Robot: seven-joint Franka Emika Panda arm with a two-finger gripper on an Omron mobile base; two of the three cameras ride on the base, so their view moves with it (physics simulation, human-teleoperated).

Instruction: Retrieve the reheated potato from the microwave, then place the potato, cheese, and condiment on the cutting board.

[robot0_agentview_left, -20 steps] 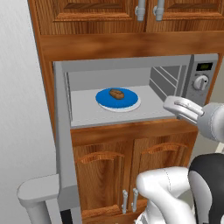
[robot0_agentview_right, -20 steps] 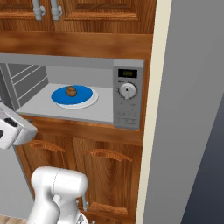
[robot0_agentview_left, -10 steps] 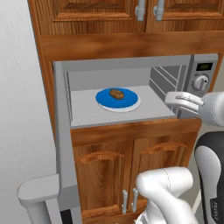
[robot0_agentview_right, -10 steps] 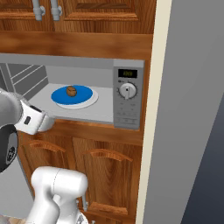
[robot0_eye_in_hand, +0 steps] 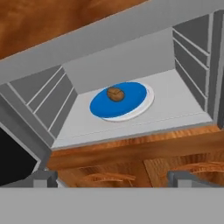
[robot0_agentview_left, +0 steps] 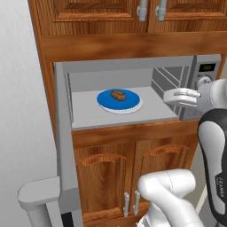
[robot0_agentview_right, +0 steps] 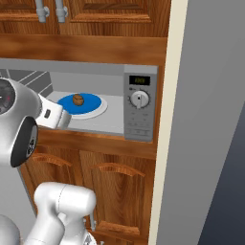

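The microwave point(robot0_agentview_left: 206, 75) point(robot0_agentview_right: 139, 120) stands with its door swung open to the left. Inside, the small brown potato point(robot0_agentview_left: 117, 95) point(robot0_agentview_right: 78, 99) point(robot0_eye_in_hand: 115, 93) lies on a blue plate point(robot0_agentview_left: 133, 102) point(robot0_agentview_right: 94, 103) point(robot0_eye_in_hand: 136, 99) on the grey floor of the oven. My gripper point(robot0_agentview_left: 168, 96) point(robot0_agentview_right: 66, 119) point(robot0_eye_in_hand: 113, 178) hovers just outside the right front of the opening, pointing in, open and holding nothing. The potato sits well ahead of the fingertips point(robot0_eye_in_hand: 44, 176). The cheese, condiment and cutting board are out of view.
The open microwave door point(robot0_agentview_left: 63, 146) hangs at the left of the opening. Wooden cabinet doors point(robot0_agentview_left: 133, 164) sit below and more above point(robot0_agentview_left: 133, 9). A grey wall panel point(robot0_agentview_right: 206, 119) rises right of the control panel with its knob point(robot0_agentview_right: 139, 99).
The hand has risen and swung closer to the microwave opening, now level with the oven floor. Its jaws stayed open. Potato and plate have not moved.
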